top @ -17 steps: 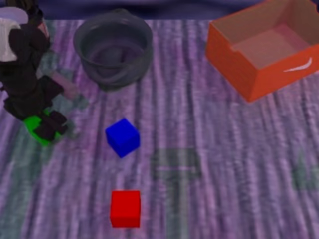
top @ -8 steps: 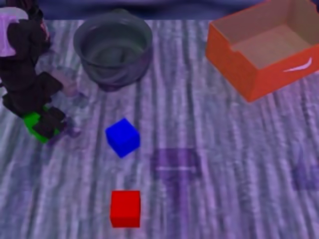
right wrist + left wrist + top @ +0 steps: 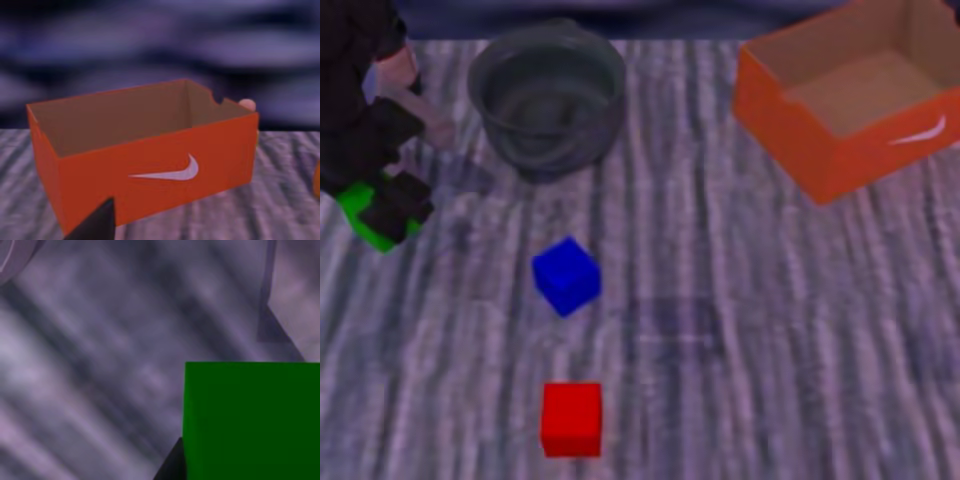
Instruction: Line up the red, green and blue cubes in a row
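The left tool (image 3: 388,205) is hanging at the left edge of the bench (image 3: 770,330), and it is grasping the green cube (image 3: 365,212) between its dark fingers. In the left wrist view the green cube (image 3: 252,420) is filling one corner, with striped bench surface beyond it. The blue cube (image 3: 566,276) is sitting near the middle, well apart from the tool. The red cube (image 3: 571,419) is lying close to the near edge, below the blue one. Wide open room is lying to their right. A grey bowl (image 3: 547,97) and an orange box (image 3: 850,95) are standing along the far edge. The right tool is not showing in the top view.
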